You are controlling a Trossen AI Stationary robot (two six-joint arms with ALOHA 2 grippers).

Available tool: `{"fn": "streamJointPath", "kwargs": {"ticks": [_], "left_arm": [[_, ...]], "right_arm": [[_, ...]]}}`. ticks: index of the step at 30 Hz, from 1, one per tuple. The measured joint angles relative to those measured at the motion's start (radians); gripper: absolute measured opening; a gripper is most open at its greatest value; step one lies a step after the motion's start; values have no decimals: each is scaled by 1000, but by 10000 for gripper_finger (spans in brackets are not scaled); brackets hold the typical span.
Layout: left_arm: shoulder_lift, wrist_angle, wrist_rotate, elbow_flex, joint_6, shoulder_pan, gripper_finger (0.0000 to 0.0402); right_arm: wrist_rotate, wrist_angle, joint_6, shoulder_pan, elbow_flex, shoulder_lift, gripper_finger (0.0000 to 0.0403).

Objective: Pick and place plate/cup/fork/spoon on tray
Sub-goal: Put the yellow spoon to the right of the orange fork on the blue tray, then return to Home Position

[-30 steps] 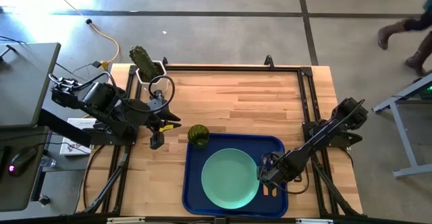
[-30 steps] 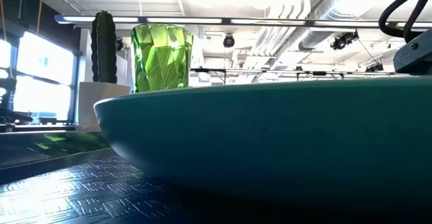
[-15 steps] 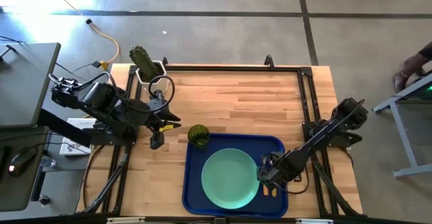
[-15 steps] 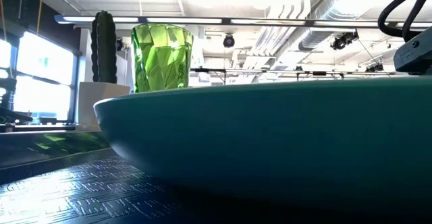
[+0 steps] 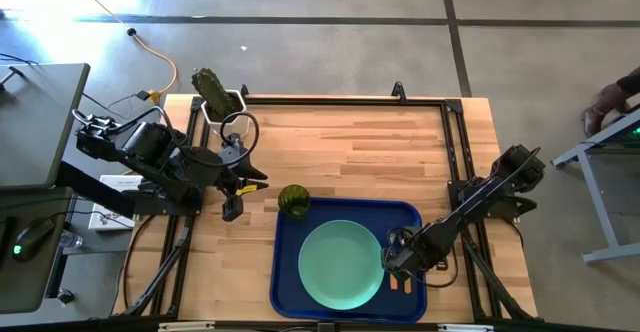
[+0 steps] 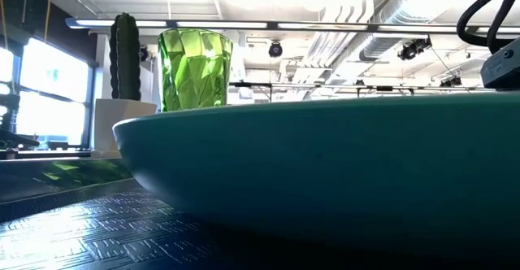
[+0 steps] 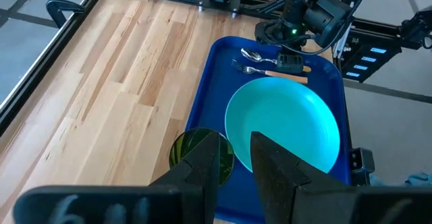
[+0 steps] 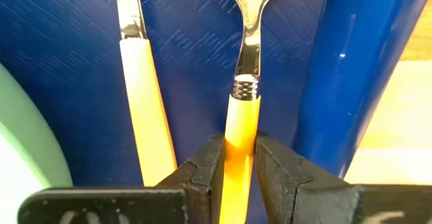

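Right claw (image 5: 398,272), from above, sits low over the tray (image 5: 288,272) beside the plate (image 5: 341,263). Its wrist camera shows us fingers clenched on the spoon (image 8: 241,126), handle lying along them, fork (image 8: 142,116) parallel alongside.

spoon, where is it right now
The spoon lies on the tray, in the strip between the plate and the tray's right rim, beside the fork. The right gripper has its jaws closed on the spoon's orange handle.
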Motion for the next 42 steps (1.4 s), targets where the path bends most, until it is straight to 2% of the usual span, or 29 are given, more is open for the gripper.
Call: {"fn": "streamJointPath", "kwargs": {"ticks": [7, 17, 26, 30, 36, 42], "left_arm": [[0, 0, 0, 0, 0, 0, 74], [0, 0, 0, 0, 0, 0, 74], [0, 0, 0, 0, 0, 0, 74], [0, 1, 26, 0, 0, 0, 74], [-19, 5, 29, 0, 1, 0, 74], [-99, 4, 43, 1, 1, 0, 74]], "right_arm": [[-1, 0, -1, 0, 0, -1, 69], [-3, 0, -2, 0, 0, -1, 113], [-3, -3, -3, 0, 1, -1, 115], [5, -68, -27, 0, 49, -1, 115], [100, -263, -112, -9, 181, -1, 115], [274, -425, -286, -56, 345, -2, 115]]}}
